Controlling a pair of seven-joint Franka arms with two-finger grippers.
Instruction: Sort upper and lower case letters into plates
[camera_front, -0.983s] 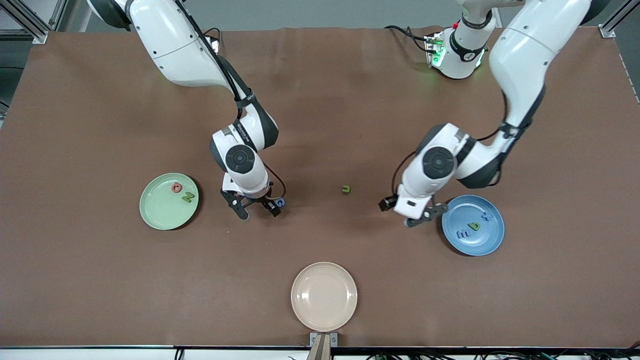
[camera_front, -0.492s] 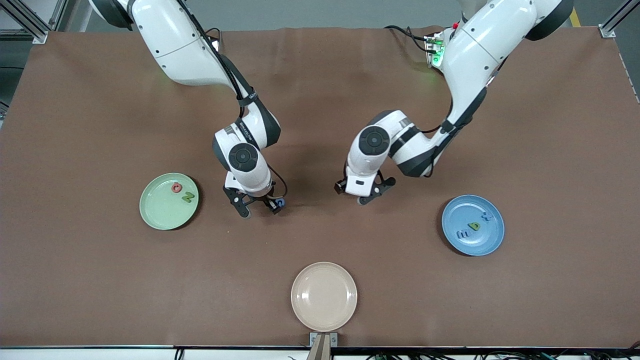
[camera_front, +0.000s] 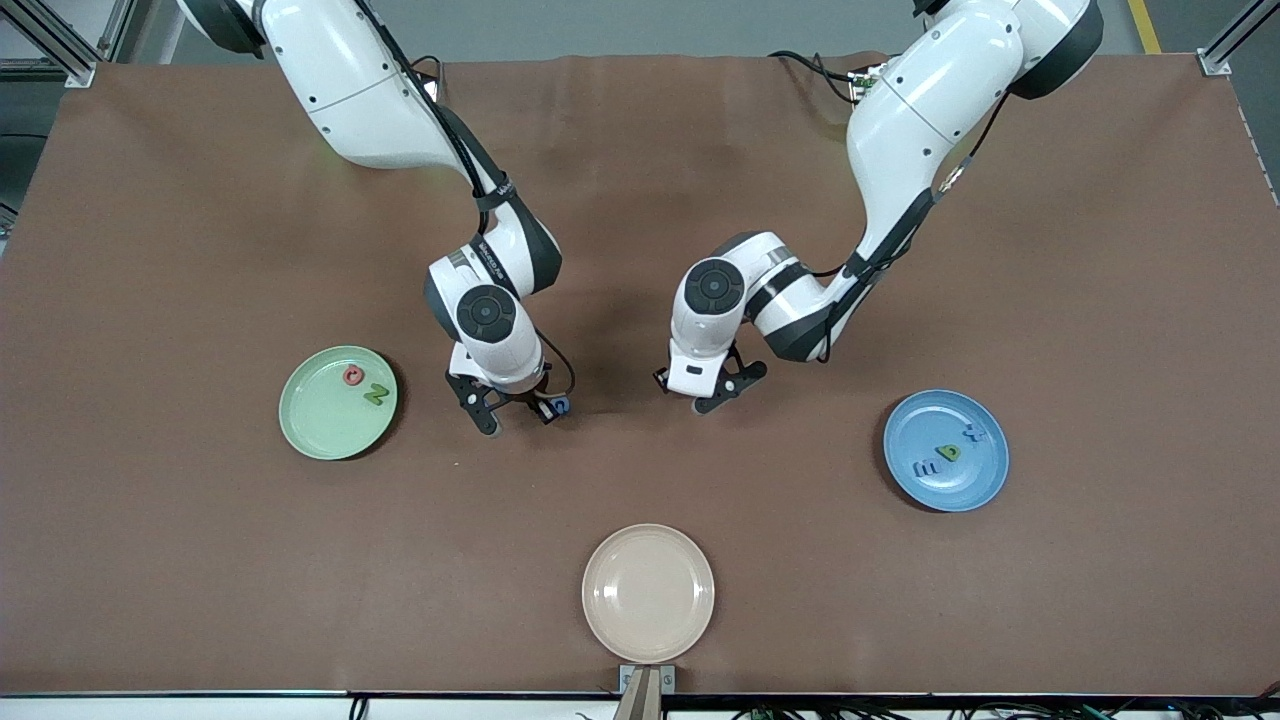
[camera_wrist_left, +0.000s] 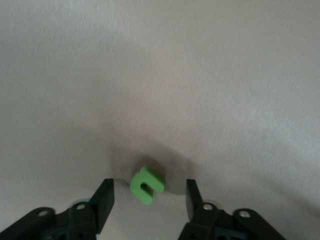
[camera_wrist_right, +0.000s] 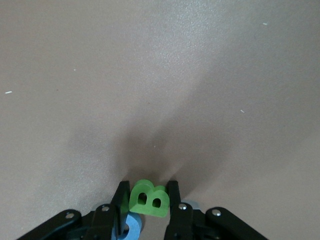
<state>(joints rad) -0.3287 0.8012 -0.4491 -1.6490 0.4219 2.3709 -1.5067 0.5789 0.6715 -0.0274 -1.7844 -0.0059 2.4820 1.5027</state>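
Mid-table: right gripper (camera_wrist_right: 145, 202) pinching a green letter B (camera_wrist_right: 148, 198), a blue letter (camera_front: 561, 405) just beside it. Left gripper (camera_wrist_left: 149, 197) spread around a green letter u (camera_wrist_left: 146, 185) on the table (camera_front: 200, 560). Mint plate (camera_front: 320, 425) toward the right arm's end, blue plate (camera_front: 975, 480) toward the left's, both holding letters

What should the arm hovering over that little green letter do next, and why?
Probably lower a little and close. In the left wrist view the left gripper is open, its fingers either side of the small green letter lying on the table, not gripped. The right gripper already pinches a green B.
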